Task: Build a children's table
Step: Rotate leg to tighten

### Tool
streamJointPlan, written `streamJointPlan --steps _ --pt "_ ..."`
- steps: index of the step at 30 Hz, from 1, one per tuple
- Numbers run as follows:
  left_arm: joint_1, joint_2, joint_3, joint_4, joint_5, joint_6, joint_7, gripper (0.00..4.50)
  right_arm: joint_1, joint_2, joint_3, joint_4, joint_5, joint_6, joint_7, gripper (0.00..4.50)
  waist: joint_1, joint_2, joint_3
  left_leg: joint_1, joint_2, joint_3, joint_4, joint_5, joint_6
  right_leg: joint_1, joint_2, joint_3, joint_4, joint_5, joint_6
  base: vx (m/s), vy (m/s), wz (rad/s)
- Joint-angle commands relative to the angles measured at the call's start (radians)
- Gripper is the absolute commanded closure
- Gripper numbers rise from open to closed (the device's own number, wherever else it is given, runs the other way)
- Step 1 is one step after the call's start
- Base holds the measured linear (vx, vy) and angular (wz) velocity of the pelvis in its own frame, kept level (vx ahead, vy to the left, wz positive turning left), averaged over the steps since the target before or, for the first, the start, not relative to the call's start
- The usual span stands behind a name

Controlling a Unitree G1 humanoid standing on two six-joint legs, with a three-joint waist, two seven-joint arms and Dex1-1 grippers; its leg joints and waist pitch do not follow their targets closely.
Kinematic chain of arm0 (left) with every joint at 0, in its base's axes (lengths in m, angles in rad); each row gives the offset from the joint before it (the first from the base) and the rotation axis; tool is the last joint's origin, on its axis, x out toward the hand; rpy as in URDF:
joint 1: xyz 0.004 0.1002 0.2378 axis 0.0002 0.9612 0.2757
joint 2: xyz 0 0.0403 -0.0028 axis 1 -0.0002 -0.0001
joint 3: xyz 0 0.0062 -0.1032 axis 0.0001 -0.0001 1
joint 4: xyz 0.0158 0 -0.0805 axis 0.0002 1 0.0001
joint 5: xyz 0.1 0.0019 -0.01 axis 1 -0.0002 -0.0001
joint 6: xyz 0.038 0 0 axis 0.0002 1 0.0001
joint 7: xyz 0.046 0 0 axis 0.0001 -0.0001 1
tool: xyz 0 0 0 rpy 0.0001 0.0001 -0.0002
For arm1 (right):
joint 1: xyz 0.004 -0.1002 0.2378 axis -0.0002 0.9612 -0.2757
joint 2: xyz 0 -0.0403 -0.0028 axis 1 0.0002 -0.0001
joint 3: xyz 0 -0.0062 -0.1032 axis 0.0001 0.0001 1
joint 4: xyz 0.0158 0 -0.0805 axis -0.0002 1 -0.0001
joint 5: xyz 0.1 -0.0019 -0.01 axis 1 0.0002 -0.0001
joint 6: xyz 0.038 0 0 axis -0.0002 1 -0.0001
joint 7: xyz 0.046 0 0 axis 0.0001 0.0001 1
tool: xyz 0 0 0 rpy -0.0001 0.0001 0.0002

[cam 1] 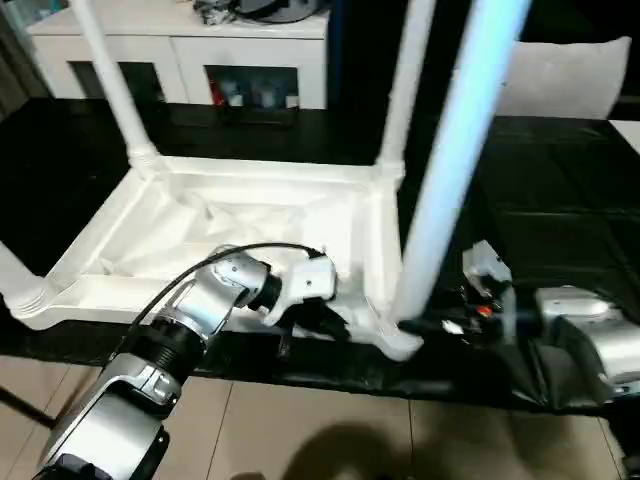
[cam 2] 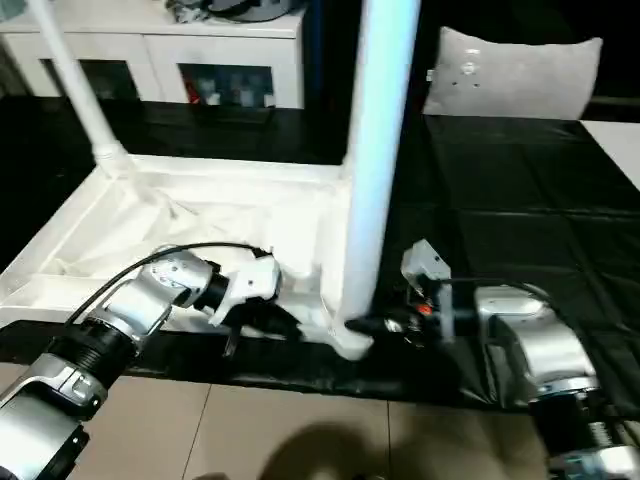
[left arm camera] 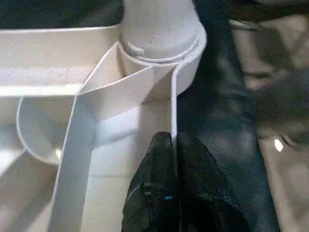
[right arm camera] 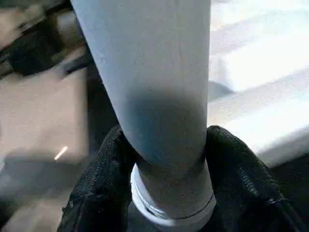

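The left claw [left arm camera: 174,164] is pinching the near rim of the white tabletop [cam 1: 190,235], which is lying upside down on the black surface [cam 1: 560,200]. Just right, the right claw [right arm camera: 164,159] is clenching the near-right leg [cam 1: 450,170], standing upright in its corner socket.

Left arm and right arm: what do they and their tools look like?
The left arm is a silver ribbed cylinder with black ring joints, a white wrist housing and a black cable arcing above it. The left tool has black textured fingers. The right arm is silver too, with a small red mark near its wrist. The right tool is black and textured.
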State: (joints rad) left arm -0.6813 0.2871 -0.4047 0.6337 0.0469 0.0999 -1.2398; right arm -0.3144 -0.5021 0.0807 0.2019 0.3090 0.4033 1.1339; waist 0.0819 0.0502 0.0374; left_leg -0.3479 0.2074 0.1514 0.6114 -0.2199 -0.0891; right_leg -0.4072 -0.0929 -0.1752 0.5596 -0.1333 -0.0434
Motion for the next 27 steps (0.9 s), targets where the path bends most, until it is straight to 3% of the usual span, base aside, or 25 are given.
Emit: streamJointPlan --steps 1,2,3,6,7,8,11,13,15,16,19,23,27 --pt "-0.048 -0.084 0.047 0.000 -0.030 0.051 0.119 4.50 -0.018 0.097 0.002 -0.013 -0.026 0.042 -0.197 2.59 -0.011 -0.016 -0.062 -0.004 -0.001 0.009 -0.061 -0.162 0.067 0.066 -0.050 0.029 -0.106 -0.532 0.020 0.000 0.000 0.00" --pt "-0.048 -0.084 0.047 0.000 -0.030 0.051 0.119 4.50 -0.018 0.097 0.002 -0.013 -0.026 0.042 -0.198 2.59 -0.016 -0.015 -0.062 -0.004 0.000 0.009 -0.060 -0.167 0.064 0.065 -0.049 0.028 -0.108 -0.535 0.024 0.000 0.000 0.00" --pt "-0.064 -0.115 0.068 0.022 -0.025 0.084 0.190 4.50 -0.026 0.151 -0.009 -0.010 -0.066 0.057 -0.317 2.59 -0.029 -0.016 -0.062 -0.009 -0.002 0.006 -0.061 -0.178 0.062 0.070 -0.048 0.021 -0.112 -0.538 0.035 0.000 0.000 0.00" --pt "-0.082 -0.156 0.092 0.043 -0.025 0.121 0.275 4.50 -0.049 0.233 -0.039 0.005 -0.101 0.088 -0.486 2.59 -0.055 -0.011 -0.064 -0.009 0.000 0.000 -0.062 -0.197 0.061 0.075 -0.050 0.012 -0.119 -0.533 0.041 0.000 0.000 0.00" --pt "-0.089 -0.175 0.103 0.053 -0.025 0.135 0.316 4.50 -0.065 0.276 -0.058 0.021 -0.114 0.098 -0.570 2.59 -0.069 -0.004 -0.064 -0.016 0.003 -0.004 -0.063 -0.191 0.058 0.077 -0.051 0.012 -0.117 -0.509 0.030 0.000 0.000 0.00" --pt "-0.090 -0.177 0.104 0.054 -0.025 0.138 0.321 4.50 -0.067 0.281 -0.061 0.022 -0.116 0.100 -0.581 2.59 -0.077 -0.007 -0.066 -0.011 0.000 -0.005 -0.063 -0.196 0.059 0.076 -0.051 0.011 -0.121 -0.501 0.028 0.000 0.000 0.00" --pt "-0.101 -0.206 0.123 0.070 -0.020 0.151 0.389 4.50 -0.087 0.346 -0.094 0.041 -0.117 0.103 -0.693 2.59 -0.088 -0.004 -0.069 -0.014 -0.001 -0.004 -0.064 -0.167 0.081 0.075 -0.055 0.023 -0.110 -0.452 -0.012 0.000 0.000 0.00" --pt "-0.110 -0.237 0.143 0.082 -0.021 0.156 0.459 4.50 -0.095 0.411 -0.108 0.053 -0.119 0.060 -0.773 2.59 -0.088 -0.008 -0.074 -0.017 0.005 -0.004 -0.065 -0.134 0.091 0.076 -0.059 0.033 -0.099 -0.401 -0.035 0.000 0.000 0.00" --pt "-0.111 -0.247 0.149 0.083 -0.022 0.154 0.479 4.50 -0.097 0.436 -0.110 0.060 -0.114 0.035 -0.790 2.59 -0.083 -0.007 -0.076 -0.020 0.005 -0.003 -0.065 -0.098 0.103 0.079 -0.061 0.038 -0.089 -0.356 -0.057 0.000 0.000 0.00" --pt "-0.112 -0.254 0.153 0.083 -0.021 0.156 0.490 4.50 -0.096 0.453 -0.112 0.059 -0.115 0.024 -0.803 2.25 -0.081 -0.006 -0.077 -0.021 0.007 -0.004 -0.065 -0.076 0.115 0.080 -0.060 0.042 -0.083 -0.321 -0.070 0.000 0.000 0.00" --pt "-0.104 -0.253 0.148 0.073 -0.007 0.147 0.496 4.50 -0.091 0.473 -0.116 0.054 -0.115 0.003 -0.810 2.05 -0.072 -0.007 -0.082 -0.025 0.011 -0.005 -0.062 0.006 0.149 0.085 -0.062 0.052 -0.059 -0.204 -0.110 0.000 0.000 0.00" --pt "-0.094 -0.241 0.138 0.067 0.004 0.136 0.482 4.50 -0.087 0.465 -0.126 0.043 -0.118 -0.015 -0.806 1.61 -0.066 -0.006 -0.079 -0.020 0.013 -0.003 -0.063 0.014 0.162 0.083 -0.062 0.055 -0.058 -0.202 -0.126 0.000 0.000 0.00" --pt "-0.079 -0.206 0.119 0.064 0.016 0.098 0.435 4.50 -0.067 0.395 -0.127 0.017 -0.109 -0.043 -0.721 1.21 -0.065 -0.006 -0.076 -0.018 0.012 0.001 -0.065 -0.021 0.153 0.083 -0.061 0.056 -0.064 -0.240 -0.116 0.000 0.000 0.00"
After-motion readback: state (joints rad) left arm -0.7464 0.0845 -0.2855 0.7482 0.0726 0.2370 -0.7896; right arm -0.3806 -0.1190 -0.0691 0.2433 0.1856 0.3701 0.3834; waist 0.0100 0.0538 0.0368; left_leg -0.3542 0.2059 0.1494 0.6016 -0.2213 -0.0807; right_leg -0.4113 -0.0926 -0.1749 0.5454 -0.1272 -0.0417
